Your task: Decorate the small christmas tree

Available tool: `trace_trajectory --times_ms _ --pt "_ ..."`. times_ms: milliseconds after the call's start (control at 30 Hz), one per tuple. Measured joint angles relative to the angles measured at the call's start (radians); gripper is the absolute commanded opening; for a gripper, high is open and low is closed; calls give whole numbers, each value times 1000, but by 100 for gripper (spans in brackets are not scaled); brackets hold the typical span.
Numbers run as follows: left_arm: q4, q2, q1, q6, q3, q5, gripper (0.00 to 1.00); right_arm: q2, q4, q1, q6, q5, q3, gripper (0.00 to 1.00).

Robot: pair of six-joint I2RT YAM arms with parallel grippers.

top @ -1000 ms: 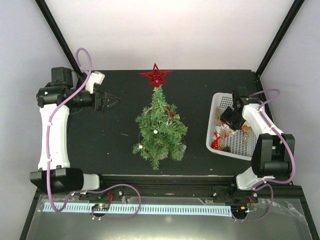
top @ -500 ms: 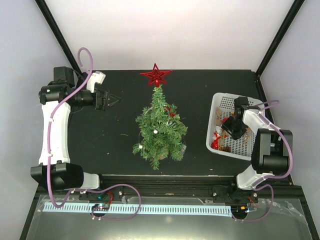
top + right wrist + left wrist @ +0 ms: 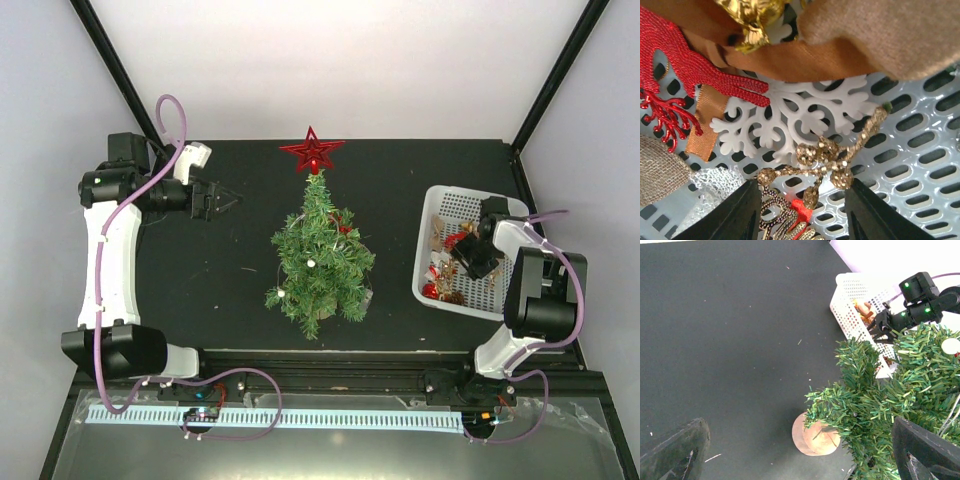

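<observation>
Right gripper (image 3: 804,192), jaws half-open and empty, straddles gold glitter ornament (image 3: 825,150) just ahead; bristly dark-green christmas tree (image 3: 320,262) well left.

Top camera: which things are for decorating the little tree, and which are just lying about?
For the job: small christmas tree; red star on its top; white basket of ornaments; right gripper, open, down in the basket.
Just about: left gripper, open over the black table; purple cable.

Left hand (image 3: 228,200) spread wide, arm outstretched; right hand (image 3: 466,258) angled down, seemingly half-parted.
</observation>
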Motion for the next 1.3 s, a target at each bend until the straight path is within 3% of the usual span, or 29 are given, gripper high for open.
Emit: trace_trajectory --times_ms 233,467,933,1300 --pt "0 0 0 0 0 0 99 3 12 -5 -5 -4 19 21" --pt "0 0 0 0 0 0 99 34 16 -13 -13 -4 66 7" --pt "1 0 0 0 -10 2 99 -19 -29 -13 -54 -3 87 1" --pt "1 -1 0 0 -14 6 99 -344 -157 -13 -139 -34 90 1"
